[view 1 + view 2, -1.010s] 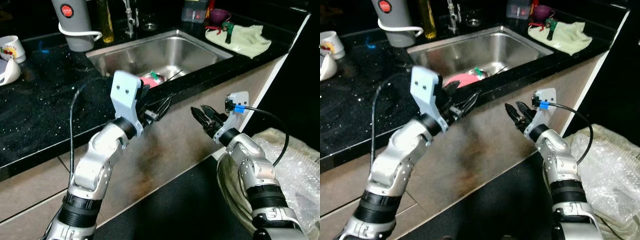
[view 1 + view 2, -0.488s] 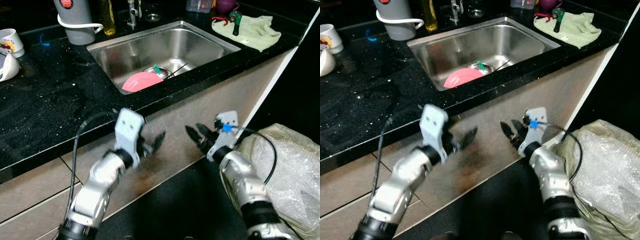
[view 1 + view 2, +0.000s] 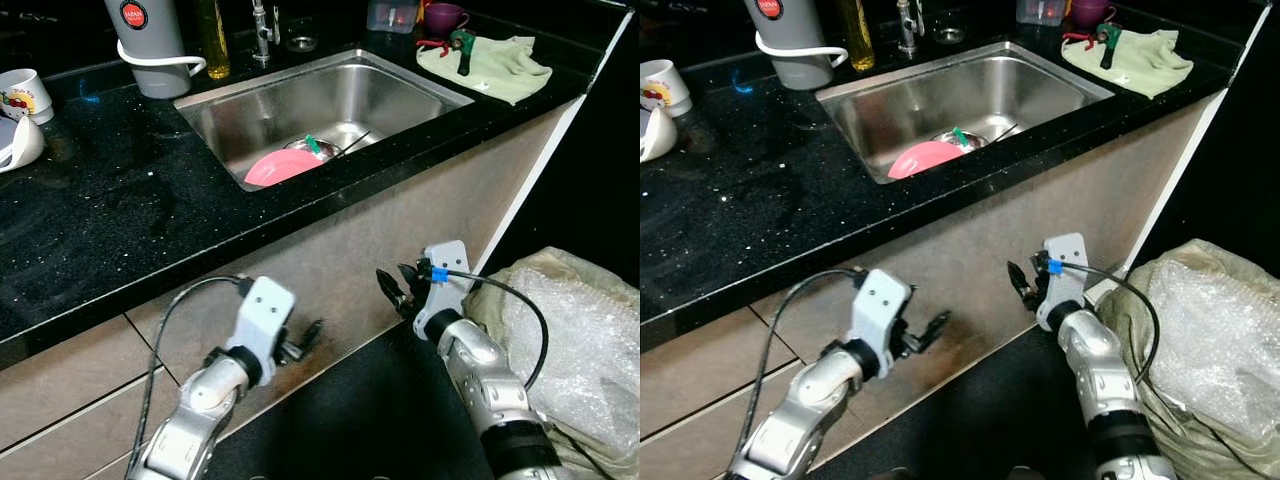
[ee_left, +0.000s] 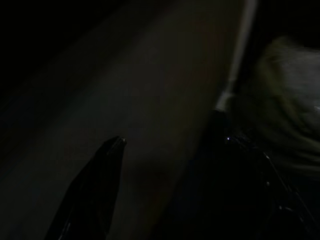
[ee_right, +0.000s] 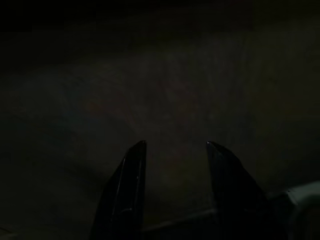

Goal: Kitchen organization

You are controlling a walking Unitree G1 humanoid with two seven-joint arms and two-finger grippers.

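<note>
Pink plate (image 3: 277, 166) lies in sink (image 3: 400, 95) at 12 o'clock; left gripper (image 3: 305, 338) at 7 & right gripper (image 3: 392, 290) at 5 hang w/ fingers apart, empty, before cabinet front (image 3: 350, 240).

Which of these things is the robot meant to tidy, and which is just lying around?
Likely for tidying (a guess):
pink plate in the sink
white mug
green cloth

Just lying about:
plastic-filled sack on the floor

Both claws hang low, holding nothing.
</note>
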